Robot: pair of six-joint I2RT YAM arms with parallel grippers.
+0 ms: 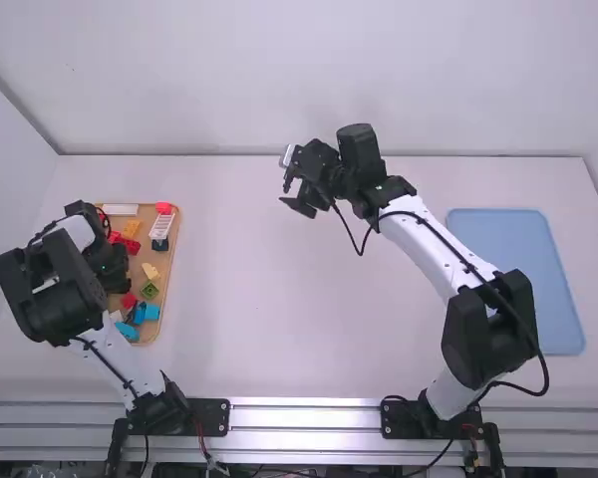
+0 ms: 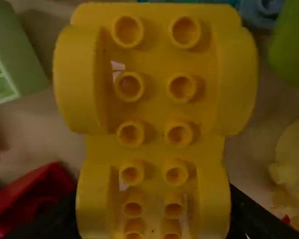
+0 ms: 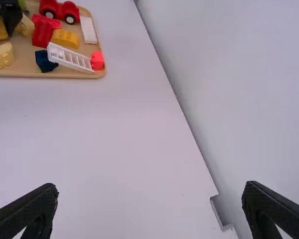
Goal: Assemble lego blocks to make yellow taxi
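The left claw [image 2: 153, 214] is closing its fingers in against both sides of the yellow arched piece [image 2: 154, 114], apparently holding it snugly, over the wooden tray [image 1: 163, 331]. The rounded sides are sitting between the fingers and the rows of studs are facing the wrist camera, a hold that is probably leaving the far face free for pressing onto another part. Near that claw, the green block [image 2: 15, 55], the red brick [image 2: 32, 196] and the pale yellow piece [image 2: 294, 154] are lying loose, so a lift straight up would likely be the safer way of clearing them. Farther from it on the tray, the red wheeled base [image 3: 60, 10] is standing near a yellow brick [image 3: 65, 39] and the white ladder piece [image 3: 69, 59]; the wheels are making that base a likely chassis for the taxi, though it might be rolling when pushed. The right claw [image 3: 149, 204] is spreading its fingers wide with nothing between them, hanging over the middle of the counter [image 1: 269, 319], well apart from the tray, presumably for steadying a part there. The blue tray [image 1: 515, 281] is lying to that claw's outer side. Assembly is seemingly only beginning, and a crooked grip could be spoiling the stud alignment.
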